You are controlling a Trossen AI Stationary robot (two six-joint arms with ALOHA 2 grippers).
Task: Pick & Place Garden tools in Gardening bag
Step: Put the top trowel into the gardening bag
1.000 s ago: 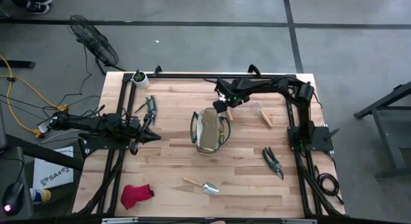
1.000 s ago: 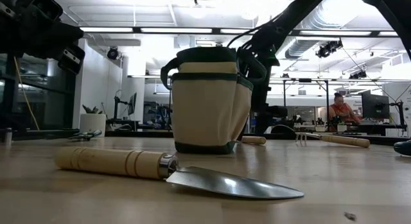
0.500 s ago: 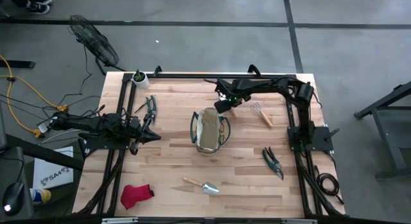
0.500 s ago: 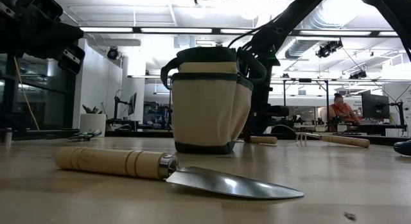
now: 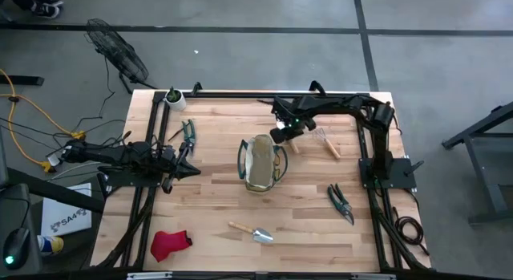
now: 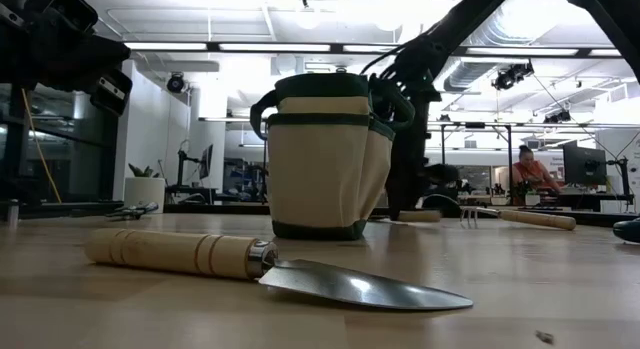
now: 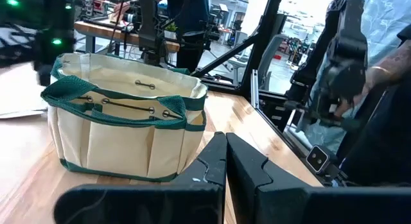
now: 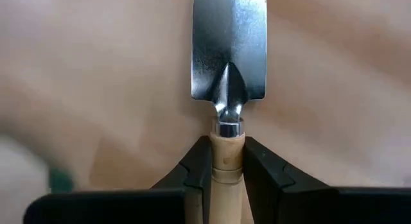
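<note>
Right claw (image 8: 228,169) is clamped on the wooden handle of a small metal trowel (image 8: 229,47), fingers (image 8: 196,169) pinching just behind the ferrule, blade pointing out ahead. From above, that claw (image 5: 282,134) sits just beside the far right corner of the gardening bag (image 5: 261,162), which stands upright mid-surface with its mouth open.

That trowel looks stiff and light, with most of its weight towards the blade, so a hold close to the ferrule seems sensible; smooth turned wood could slip or swivel if the squeeze is slack.

Left claw (image 7: 225,166) waits near the left edge, fingers together, holding nothing.

Other tools lie well apart: a second trowel (image 6: 270,269) on the near side, a fork (image 5: 329,142) to the right of the bag, shears (image 5: 341,203) near the right arm's base, another pair (image 5: 187,134) far left, a red glove (image 5: 170,243) at the near left corner.

No readable brand or label on bag or tools.
</note>
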